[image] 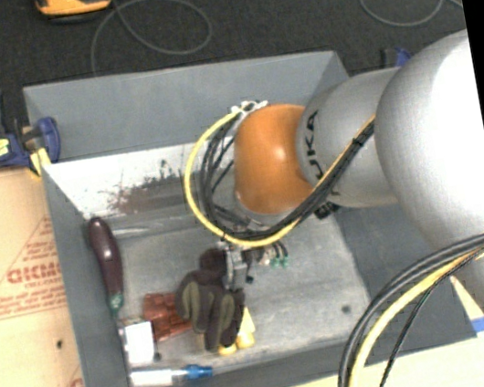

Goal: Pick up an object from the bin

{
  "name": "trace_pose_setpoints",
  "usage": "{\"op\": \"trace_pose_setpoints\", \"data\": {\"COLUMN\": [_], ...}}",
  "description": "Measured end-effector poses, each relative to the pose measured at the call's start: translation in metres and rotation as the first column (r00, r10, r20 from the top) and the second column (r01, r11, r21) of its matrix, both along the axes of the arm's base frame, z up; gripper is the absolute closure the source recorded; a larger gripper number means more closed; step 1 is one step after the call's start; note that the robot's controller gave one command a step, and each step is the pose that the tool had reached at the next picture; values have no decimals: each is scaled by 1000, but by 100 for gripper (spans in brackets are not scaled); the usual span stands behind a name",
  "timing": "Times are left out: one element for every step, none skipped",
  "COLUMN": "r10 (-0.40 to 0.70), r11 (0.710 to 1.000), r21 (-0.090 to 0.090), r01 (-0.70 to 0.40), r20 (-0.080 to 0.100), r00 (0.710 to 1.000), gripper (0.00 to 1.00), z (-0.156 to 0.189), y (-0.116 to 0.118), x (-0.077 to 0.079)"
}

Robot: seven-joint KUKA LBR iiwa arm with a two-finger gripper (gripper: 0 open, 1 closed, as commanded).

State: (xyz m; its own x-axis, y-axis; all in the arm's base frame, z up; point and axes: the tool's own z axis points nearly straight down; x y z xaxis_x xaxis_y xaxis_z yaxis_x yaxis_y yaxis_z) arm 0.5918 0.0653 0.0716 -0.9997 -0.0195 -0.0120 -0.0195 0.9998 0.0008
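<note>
My gripper hangs below the arm's orange cover, low in the middle of the bin, right over the upper edge of a dark brown glove-like thing. It looks to be touching that thing. A small yellow piece peeks out at the brown thing's lower right. A red-brown block lies just left of it. A little green bit sits on the floor right of the gripper.
A dark maroon elongated thing lies along the left wall. A white box and a white pen with a blue cap rest in the front left corner. The arm covers the bin's right back part.
</note>
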Motion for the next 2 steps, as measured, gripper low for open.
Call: {"op": "trace_pose_setpoints", "data": {"r10": [0, -6], "r11": [1000, 1000], "r21": [0, 0], "r01": [0, 6], "r20": [0, 2], "r00": [1000, 1000], "gripper": [100, 100], "z": [0, 198], "y": [0, -7], "x": [0, 14]}}
